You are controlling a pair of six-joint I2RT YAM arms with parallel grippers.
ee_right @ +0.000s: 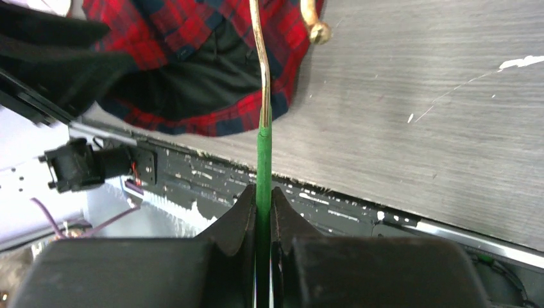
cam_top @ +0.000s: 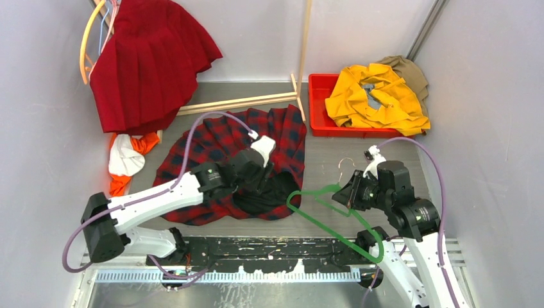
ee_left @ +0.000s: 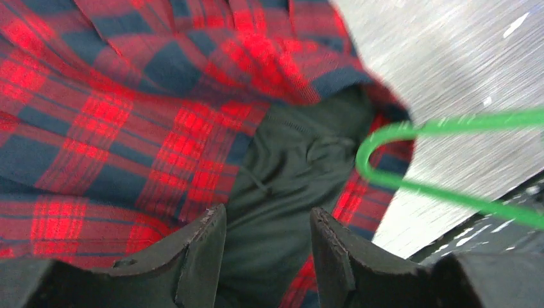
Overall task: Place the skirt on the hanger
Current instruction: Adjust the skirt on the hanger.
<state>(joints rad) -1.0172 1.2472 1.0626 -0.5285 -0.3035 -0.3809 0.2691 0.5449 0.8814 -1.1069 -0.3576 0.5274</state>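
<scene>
Right pincer (ee_right: 263, 192) pinches green hanger (ee_right: 263, 160), presenting it; left pincer (ee_left: 268, 218) spread above plaid skirt (cam_top: 218, 138), probably to catch the waist.

You will find no legible text, label, brand, number or sign in any of the three views. The white marks on the surface (ee_right: 519, 62) are scuffs, not characters.
</scene>
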